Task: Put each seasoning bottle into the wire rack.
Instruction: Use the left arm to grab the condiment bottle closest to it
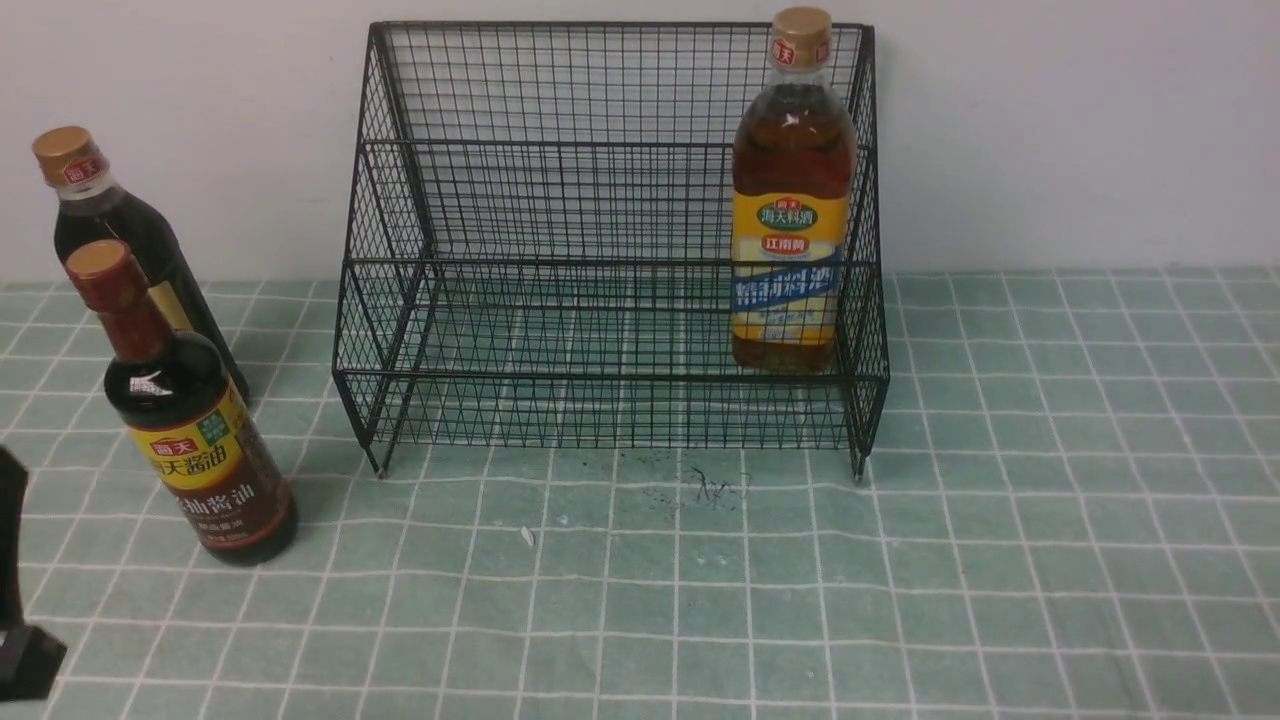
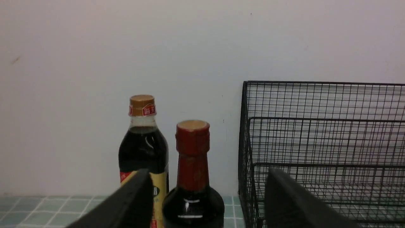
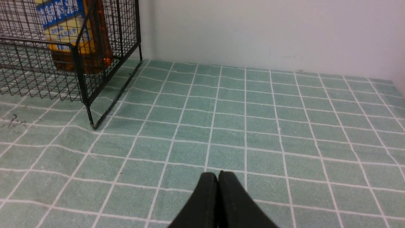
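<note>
The black wire rack (image 1: 610, 150) stands against the wall. The amber bottle with gold cap and yellow-blue label (image 1: 790, 200) stands upright on its lower tier at the right end; it also shows in the right wrist view (image 3: 66, 28). The dark bottle with the reddish-brown neck (image 1: 180, 410) and the dark gold-capped bottle (image 1: 120, 240) stand on the cloth left of the rack. My left gripper (image 2: 207, 190) is open and empty, short of the reddish-neck bottle (image 2: 193, 177), which shows between its fingers. My right gripper (image 3: 217, 182) is shut and empty above the cloth, right of the rack (image 3: 95, 63).
A green checked cloth (image 1: 1000, 550) covers the table up to a white wall. A small ink scribble (image 1: 715, 487) marks the cloth in front of the rack. Part of my left arm (image 1: 15, 600) shows at the front view's left edge.
</note>
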Motion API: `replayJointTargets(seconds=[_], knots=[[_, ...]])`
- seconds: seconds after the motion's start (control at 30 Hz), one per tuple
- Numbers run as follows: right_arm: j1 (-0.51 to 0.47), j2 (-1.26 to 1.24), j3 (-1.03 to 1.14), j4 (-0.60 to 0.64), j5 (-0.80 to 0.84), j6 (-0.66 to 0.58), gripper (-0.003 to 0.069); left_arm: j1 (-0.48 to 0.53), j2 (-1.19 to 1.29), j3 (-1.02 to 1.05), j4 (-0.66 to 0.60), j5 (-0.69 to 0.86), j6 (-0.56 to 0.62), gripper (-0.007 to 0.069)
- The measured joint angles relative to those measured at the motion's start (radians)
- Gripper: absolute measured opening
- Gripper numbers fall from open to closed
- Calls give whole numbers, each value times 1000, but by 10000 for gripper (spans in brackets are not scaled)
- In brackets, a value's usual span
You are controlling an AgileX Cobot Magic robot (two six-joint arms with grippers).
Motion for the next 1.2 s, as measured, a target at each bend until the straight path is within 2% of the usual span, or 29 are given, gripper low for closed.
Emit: replayJointTargets(seconds=[0.07, 0.23, 0.6, 0.8, 1.1, 1.2], knots=[[0, 0, 0, 0, 0, 0, -15, 0, 111, -46, 13, -33, 0, 529], [0, 0, 0, 0, 0, 0, -15, 0, 338, -157, 19, -47, 0, 573], [0, 0, 0, 0, 0, 0, -15, 0, 685, -287, -15, -212, 16, 574], [0, 0, 0, 0, 0, 0, -15, 0, 792, -293, -111, -320, 55, 574], [0, 0, 0, 0, 0, 0, -15, 0, 925, -294, -126, -476, 58, 572], [0, 0, 0, 0, 0, 0, -15, 0, 960, -306, -126, -491, 58, 530]])
